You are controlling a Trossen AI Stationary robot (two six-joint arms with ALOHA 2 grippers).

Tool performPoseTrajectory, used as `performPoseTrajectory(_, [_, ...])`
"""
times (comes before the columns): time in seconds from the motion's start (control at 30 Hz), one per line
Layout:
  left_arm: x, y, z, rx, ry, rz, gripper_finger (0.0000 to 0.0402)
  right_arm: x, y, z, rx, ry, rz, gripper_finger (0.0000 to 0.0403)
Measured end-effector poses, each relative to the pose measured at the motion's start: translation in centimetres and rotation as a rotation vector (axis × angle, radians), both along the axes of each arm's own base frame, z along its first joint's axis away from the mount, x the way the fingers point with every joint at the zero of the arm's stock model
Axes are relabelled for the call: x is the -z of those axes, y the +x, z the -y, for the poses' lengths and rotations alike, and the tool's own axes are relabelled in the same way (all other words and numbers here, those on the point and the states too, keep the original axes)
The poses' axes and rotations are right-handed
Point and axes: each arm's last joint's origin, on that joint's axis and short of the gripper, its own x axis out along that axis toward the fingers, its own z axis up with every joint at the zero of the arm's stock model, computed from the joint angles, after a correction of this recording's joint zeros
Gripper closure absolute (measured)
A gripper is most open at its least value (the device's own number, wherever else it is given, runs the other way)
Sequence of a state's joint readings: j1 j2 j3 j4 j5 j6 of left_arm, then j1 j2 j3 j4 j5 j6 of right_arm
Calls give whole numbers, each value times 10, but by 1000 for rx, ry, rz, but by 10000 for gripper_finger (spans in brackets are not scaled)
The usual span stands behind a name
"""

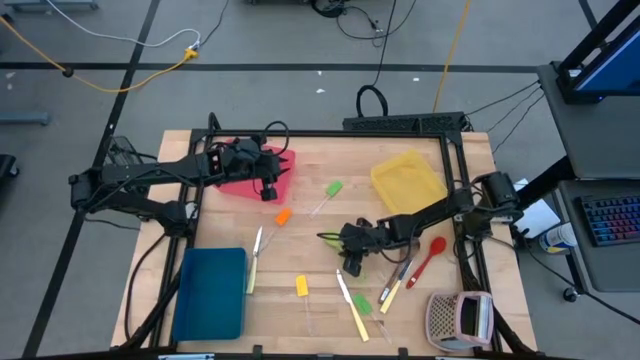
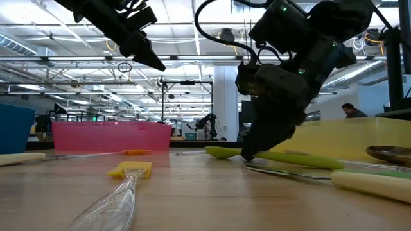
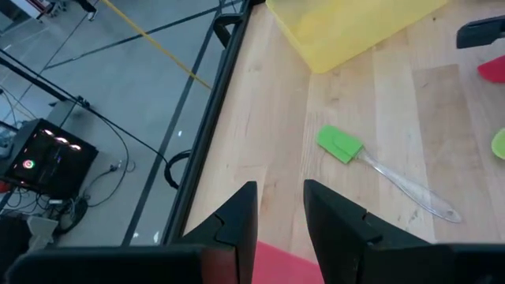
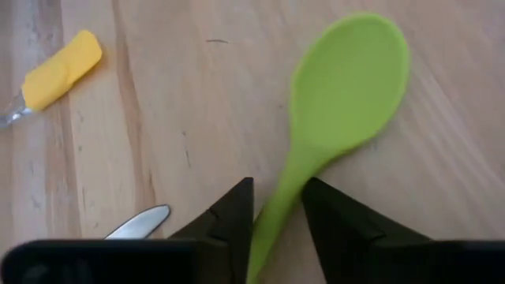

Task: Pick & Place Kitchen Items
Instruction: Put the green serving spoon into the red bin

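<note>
The right gripper is sitting low on the wooden table, near the middle of the high view. Its two dark fingers are closing on the thin handle of a green spoon. The spoon's round bowl is sticking out in front of the fingers and lying flat on the wood. In the low view the gripper is pressing right down by the tabletop in the middle of the frame.

Just beside it, toward the lower middle of the high view, a cream-handled knife is lying, and a yellow spatula is lying a little to its left. A red spoon is lying to the right of the gripper, and the yellow tray is sitting above it.

The left gripper is hanging in the air over the red tray, in the upper left of the high view. Its fingers are standing a little apart with nothing between them. A green spatula is lying near the top middle, and an orange spatula is lying below the red tray. Another cream-handled knife is lying next to the blue tray at the lower left. A pinkish-grey box with holes is sitting at the lower right corner.
</note>
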State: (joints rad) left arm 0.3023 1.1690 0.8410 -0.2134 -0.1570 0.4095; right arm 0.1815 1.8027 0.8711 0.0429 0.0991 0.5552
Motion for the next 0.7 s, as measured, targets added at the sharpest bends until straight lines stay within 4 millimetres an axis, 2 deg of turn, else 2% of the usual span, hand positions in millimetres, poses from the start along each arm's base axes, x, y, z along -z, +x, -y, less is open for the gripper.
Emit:
performPoseTrajectory(0.2, [0, 0, 0, -15, -23, 12, 291, 8, -6, 12, 28, 22, -34, 371])
performPoseTrajectory(0.4, [2, -1, 0, -47, -78, 19, 291, 12, -9, 21, 42, 40, -46, 378])
performPoseTrajectory(0.57, [6, -3, 3, -54, -128, -14, 291, -5, -1, 20, -22, 67, 99, 378])
performPoseTrajectory(0.7, [9, -2, 9, -2, -188, -27, 291, -30, 1, 22, -58, 20, 230, 373])
